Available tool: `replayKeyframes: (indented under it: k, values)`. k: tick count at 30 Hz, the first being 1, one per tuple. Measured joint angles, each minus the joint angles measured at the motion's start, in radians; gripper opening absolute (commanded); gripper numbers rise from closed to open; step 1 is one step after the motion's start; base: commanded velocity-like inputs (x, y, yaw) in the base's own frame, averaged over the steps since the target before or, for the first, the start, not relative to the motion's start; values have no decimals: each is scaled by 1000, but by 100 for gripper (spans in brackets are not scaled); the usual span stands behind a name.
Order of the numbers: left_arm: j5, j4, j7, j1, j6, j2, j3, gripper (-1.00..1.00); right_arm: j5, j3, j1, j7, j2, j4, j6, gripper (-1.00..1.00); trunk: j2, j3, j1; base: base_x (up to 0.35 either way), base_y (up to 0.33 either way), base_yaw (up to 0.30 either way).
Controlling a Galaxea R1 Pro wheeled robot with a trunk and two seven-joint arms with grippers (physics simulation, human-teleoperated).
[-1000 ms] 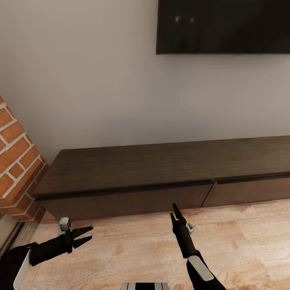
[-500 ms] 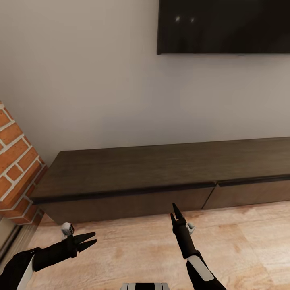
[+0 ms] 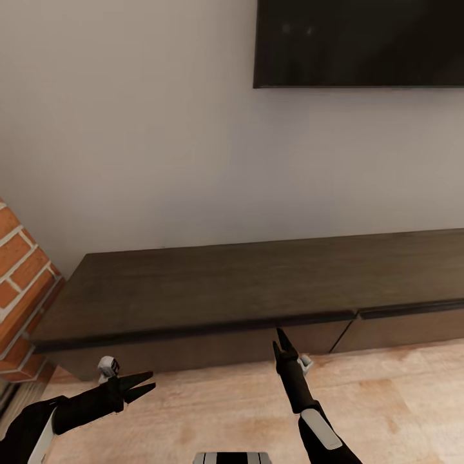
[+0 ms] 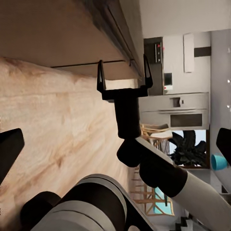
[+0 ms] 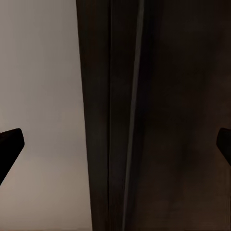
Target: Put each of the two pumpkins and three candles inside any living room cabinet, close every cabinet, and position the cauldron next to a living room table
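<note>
Progress looks slight: you face the cabinet (image 3: 212,290), its drawer fronts flush and closed against the wall. Your left gripper (image 3: 143,384) and right gripper (image 3: 280,341) both hang empty with jaws spread, the right just short of the drawer edge.

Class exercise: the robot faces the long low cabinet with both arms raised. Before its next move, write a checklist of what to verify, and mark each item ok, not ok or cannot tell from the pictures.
1. cabinet in front of the robot, within the head view: ok.
2. Drawer fronts look flush and shut: ok for the two visible; the rest runs out of frame, cannot tell.
3. left gripper open and empty: ok.
4. right gripper open and empty, fingers pointing at the cabinet's front edge: ok.
5. Right fingertips touching the drawer front: cannot tell.
6. floor between robot and cabinet bare: ok.
</note>
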Motion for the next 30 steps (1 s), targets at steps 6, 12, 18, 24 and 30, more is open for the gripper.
replayKeyframes:
  k: [6,12,18,24,30]
  values:
    - [0,0,0,0,-1,-1,0,100,0,0,0,0,0,0,0,100,0,0,0,187,0,0]
    - [1,0,-3,-1,-4,-1,0,100,0,0,0,1,0,0,0,100,0,0,0,-28,0,0]
    - [0,0,1,0,-5,-2,-1,100,0,0,0,0,0,0,1,100,0,0,0,-52,0,0]
    - [-1,0,5,-1,-4,-2,-3,100,1,0,0,1,0,0,0,100,0,0,0,93,0,0]
    - [-1,0,5,-1,-3,-2,-4,100,0,0,1,1,0,0,1,100,0,0,0,69,0,0]
